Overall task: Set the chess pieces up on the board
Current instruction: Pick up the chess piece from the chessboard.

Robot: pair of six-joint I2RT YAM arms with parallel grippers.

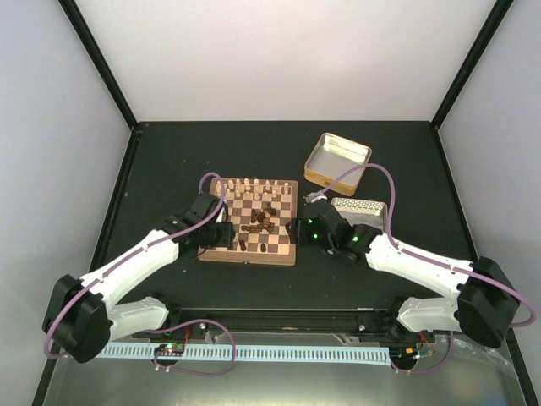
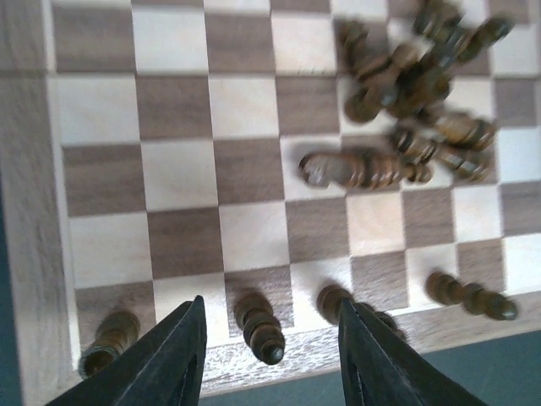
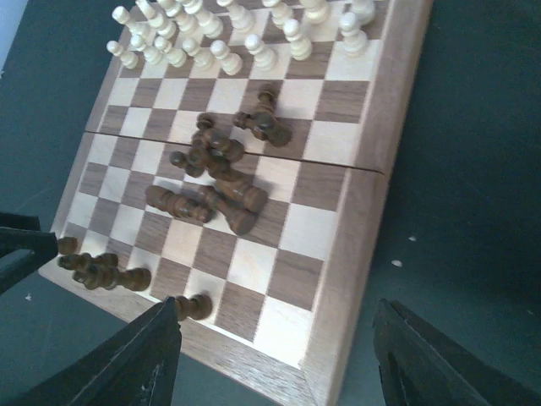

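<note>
The board (image 1: pixel 270 258) lies mid-table, with a heap of dark chess pieces (image 1: pixel 260 222) toppled on its middle squares. In the left wrist view, four dark pieces stand along the near row (image 2: pixel 108 334). One of them (image 2: pixel 258 326) is between the fingers of my left gripper (image 2: pixel 270 303), which is open, with a gap on each side. Another dark piece (image 2: pixel 469 296) lies flat at the heap's edge. My right gripper (image 3: pixel 277 306) is partly open above the board's near right corner (image 3: pixel 355 254), holding nothing. The heap (image 3: pixel 215 178) shows ahead of it.
Pale cream chessmen (image 1: pixel 254 188) stand in the board's far rows. An open metal tin (image 1: pixel 338 159) sits behind and right of the board. A dimpled tin part (image 1: pixel 362 210) lies beside my right arm. Pale walls edge the table.
</note>
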